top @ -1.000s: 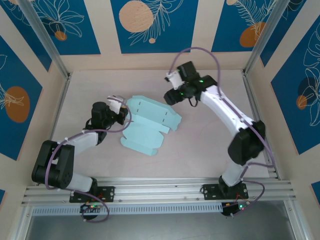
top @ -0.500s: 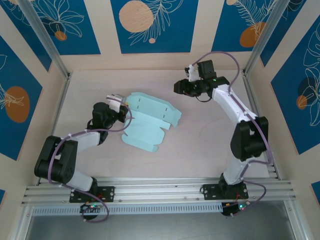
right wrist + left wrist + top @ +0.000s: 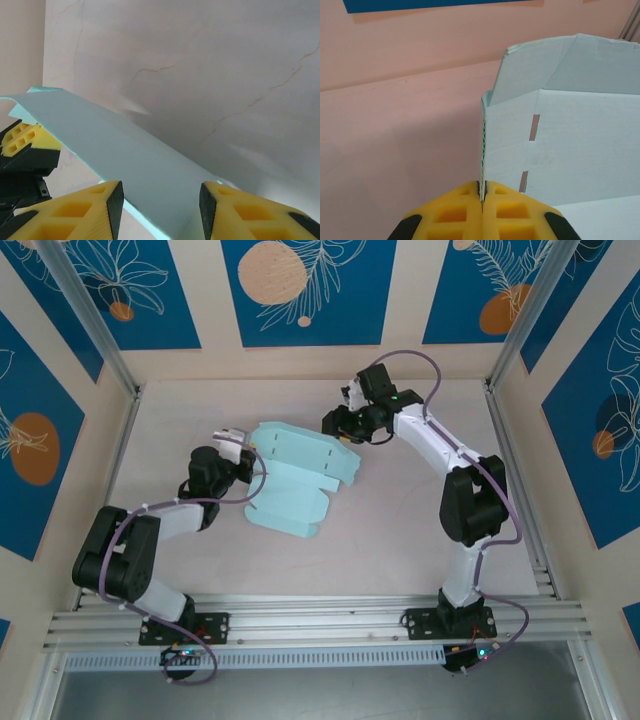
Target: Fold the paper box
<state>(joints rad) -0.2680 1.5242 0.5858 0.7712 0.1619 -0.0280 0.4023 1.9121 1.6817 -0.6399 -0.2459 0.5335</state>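
Note:
The paper box (image 3: 296, 480) is a pale mint-blue die-cut sheet, partly folded, lying mid-table. My left gripper (image 3: 246, 466) is at its left edge, shut on a raised side flap. In the left wrist view the yellow fingers (image 3: 455, 212) pinch that flap's thin edge, and the slotted panel of the paper box (image 3: 585, 140) stretches off to the right. My right gripper (image 3: 334, 426) hovers at the sheet's far right corner. It is open, its fingers (image 3: 97, 210) set either side of a raised mint panel (image 3: 125, 150) without touching it.
A pale wooden table (image 3: 400, 520) sits inside walls with blue patterned panels (image 3: 300, 285). Aluminium rails (image 3: 320, 615) run along the near edge by the arm bases. The left gripper's yellow finger (image 3: 24, 141) appears beyond the panel in the right wrist view.
My right arm swung out to the right, then came back left and down to the sheet's far corner. The sheet shifted slightly toward the left. The left gripper kept its hold.

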